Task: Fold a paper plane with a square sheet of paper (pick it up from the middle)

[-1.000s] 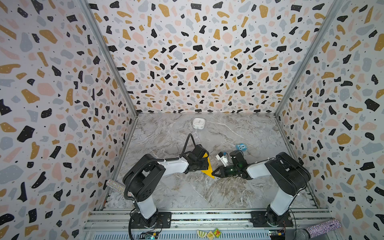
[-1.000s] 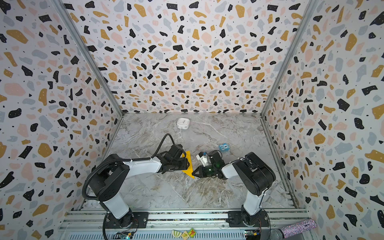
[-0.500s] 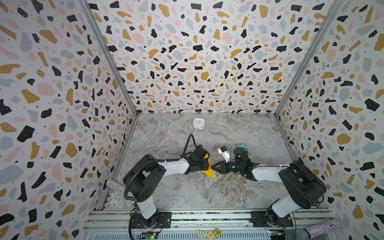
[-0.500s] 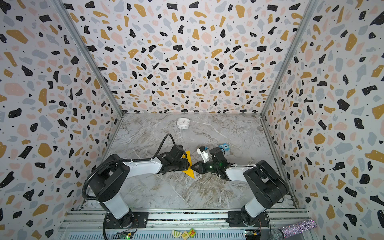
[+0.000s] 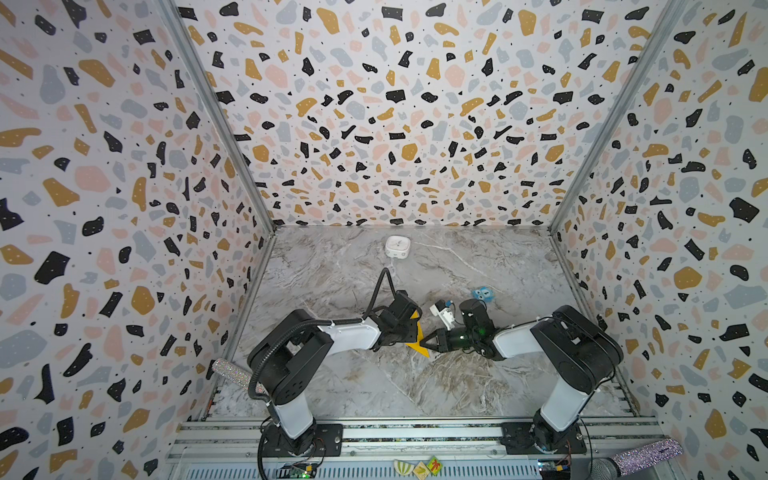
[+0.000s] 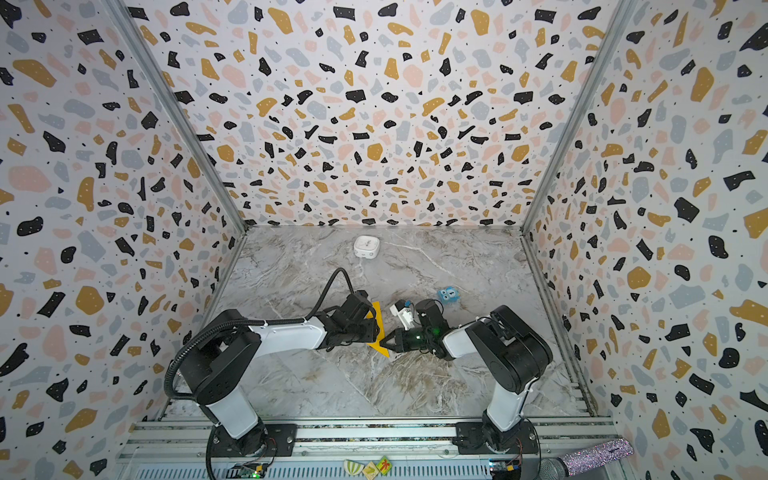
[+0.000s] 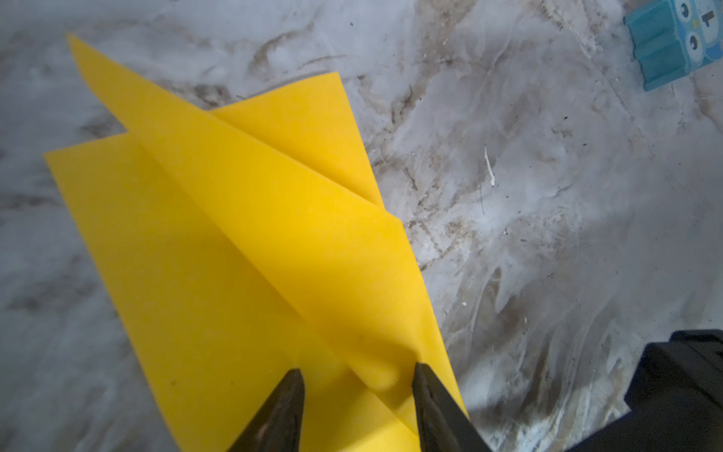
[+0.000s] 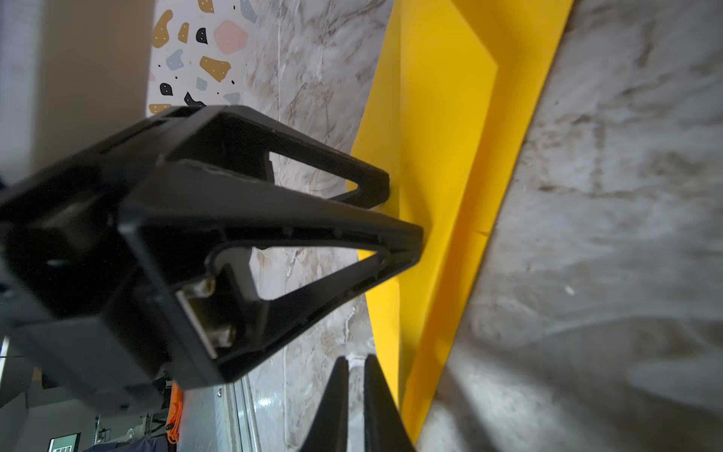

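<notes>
Here the spread left claw (image 7: 358, 375) pressed folded bright yellow paper (image 7: 219, 242) onto the marbled counter (image 7: 547, 195); the right claw (image 8: 356, 362) sat pressed together alongside.

A robot test cell in a lab: two white-and-black arms (image 5: 291, 374) bolted to a slotted aluminium rail (image 5: 415, 434), bare circuit boards (image 5: 301, 471) just in front of it, a marble-look tabletop (image 5: 332, 270) behind, boxed by terrazzo-print walls (image 5: 395, 124) on metal posts (image 5: 216, 108).
</notes>
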Robot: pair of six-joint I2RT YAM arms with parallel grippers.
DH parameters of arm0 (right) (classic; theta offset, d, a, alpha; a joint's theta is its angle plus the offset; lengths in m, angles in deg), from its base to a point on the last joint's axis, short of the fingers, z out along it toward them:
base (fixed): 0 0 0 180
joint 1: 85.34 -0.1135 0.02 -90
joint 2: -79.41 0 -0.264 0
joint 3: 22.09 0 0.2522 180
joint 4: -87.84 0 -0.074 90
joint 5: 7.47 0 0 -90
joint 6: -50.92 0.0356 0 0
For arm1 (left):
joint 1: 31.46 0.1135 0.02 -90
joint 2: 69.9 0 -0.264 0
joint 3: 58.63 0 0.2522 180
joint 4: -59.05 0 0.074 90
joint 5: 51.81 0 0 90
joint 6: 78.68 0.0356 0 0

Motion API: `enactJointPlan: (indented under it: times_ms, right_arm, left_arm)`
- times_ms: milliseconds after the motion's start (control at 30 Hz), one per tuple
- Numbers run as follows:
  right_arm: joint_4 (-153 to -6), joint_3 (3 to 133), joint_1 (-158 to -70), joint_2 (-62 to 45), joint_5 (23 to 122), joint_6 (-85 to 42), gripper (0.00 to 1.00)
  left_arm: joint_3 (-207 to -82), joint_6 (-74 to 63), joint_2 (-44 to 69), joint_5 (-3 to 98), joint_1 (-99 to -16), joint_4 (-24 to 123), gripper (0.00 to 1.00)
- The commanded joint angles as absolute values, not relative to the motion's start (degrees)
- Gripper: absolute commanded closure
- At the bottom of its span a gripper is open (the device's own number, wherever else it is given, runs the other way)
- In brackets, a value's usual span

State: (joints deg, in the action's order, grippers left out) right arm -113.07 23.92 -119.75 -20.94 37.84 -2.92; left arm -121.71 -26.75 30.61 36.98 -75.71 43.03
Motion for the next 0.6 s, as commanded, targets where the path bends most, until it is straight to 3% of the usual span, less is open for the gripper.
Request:
enactJointPlan:
  times_ms: [0,567]
  right_arm:
    - [-113.6,25.1,-120.0,-21.5,36.9,-2.6,0.88]
    - [-111.1,24.5,-120.0,-23.9,38.9,-3.4,0.88]
  left_arm:
    - [-117.1,-25.6,39.7,32.7,-74.8,31.7,0.50]
    - [-117.2,-25.5,41.0,32.5,-75.1,31.7,0.48]
